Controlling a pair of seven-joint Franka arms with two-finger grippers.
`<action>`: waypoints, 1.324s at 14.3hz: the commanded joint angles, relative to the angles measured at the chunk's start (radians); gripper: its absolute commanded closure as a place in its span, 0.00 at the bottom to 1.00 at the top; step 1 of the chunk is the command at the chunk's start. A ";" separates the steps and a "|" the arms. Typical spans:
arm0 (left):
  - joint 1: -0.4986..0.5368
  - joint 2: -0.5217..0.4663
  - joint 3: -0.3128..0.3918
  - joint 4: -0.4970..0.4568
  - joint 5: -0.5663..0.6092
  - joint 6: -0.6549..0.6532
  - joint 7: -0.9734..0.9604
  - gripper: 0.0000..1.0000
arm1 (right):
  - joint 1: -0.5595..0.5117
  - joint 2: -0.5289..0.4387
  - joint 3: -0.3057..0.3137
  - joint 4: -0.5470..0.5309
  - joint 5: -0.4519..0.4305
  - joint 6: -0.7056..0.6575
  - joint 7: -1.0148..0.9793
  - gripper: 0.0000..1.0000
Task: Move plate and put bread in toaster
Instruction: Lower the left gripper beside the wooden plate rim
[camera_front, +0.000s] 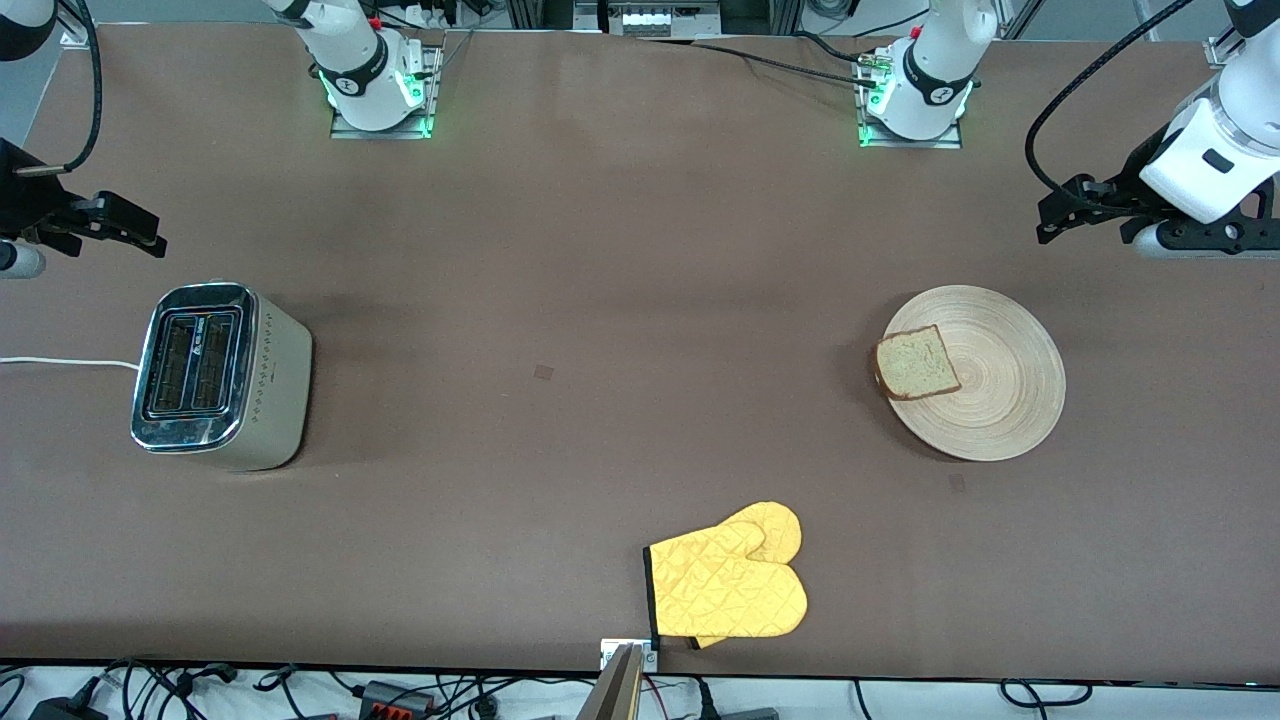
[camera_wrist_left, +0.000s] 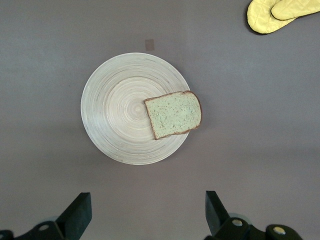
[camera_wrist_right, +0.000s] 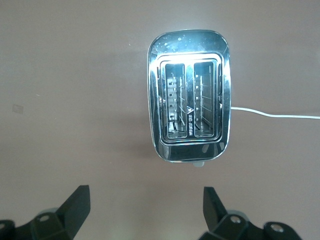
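The light-wood plate lies on the table toward the left arm's end. The bread rests on it at the rim that faces the toaster, slightly overhanging. Both show in the left wrist view, plate and bread. The silver toaster stands toward the right arm's end, both slots empty, as the right wrist view shows. My left gripper hangs open and empty in the air beside the plate. My right gripper hangs open and empty near the toaster.
A yellow oven mitt lies near the table's front edge, between plate and toaster; it also shows in the left wrist view. The toaster's white cord runs off the table's end. Cables lie along the front edge.
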 joint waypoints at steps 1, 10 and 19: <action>-0.001 0.002 0.003 0.020 -0.006 -0.018 -0.010 0.00 | -0.004 -0.036 0.001 -0.027 0.014 -0.005 0.005 0.00; 0.005 0.006 0.009 0.025 -0.017 -0.017 -0.010 0.00 | -0.003 -0.036 0.001 -0.023 0.014 0.007 0.005 0.00; 0.010 0.141 0.009 0.104 -0.008 -0.024 0.000 0.00 | -0.004 -0.032 -0.001 -0.023 0.014 0.001 0.005 0.00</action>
